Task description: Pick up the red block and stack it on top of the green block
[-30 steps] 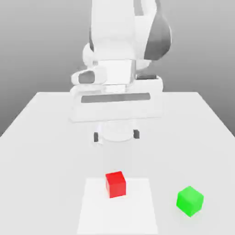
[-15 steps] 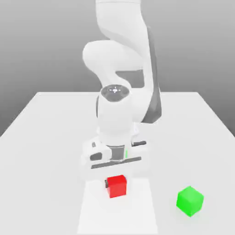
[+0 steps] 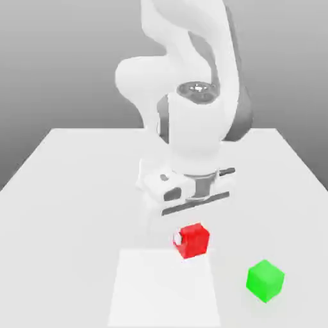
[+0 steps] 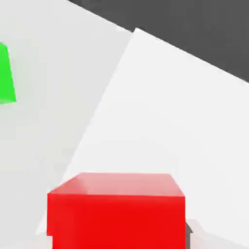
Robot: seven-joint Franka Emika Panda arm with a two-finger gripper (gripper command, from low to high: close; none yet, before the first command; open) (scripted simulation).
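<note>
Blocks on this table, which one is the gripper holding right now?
The red block, held up in the gripper; the green block sits apart on the table, toward the exterior view's right.

You are looking at a simulated robotics test scene, as you can tell from the Franka Emika Panda arm (image 3: pixel 195 128) over a plain pale tabletop (image 3: pixel 64 224) with a white square sheet (image 3: pixel 163 288), against a smooth gray gradient backdrop (image 3: pixel 57 64).
</note>
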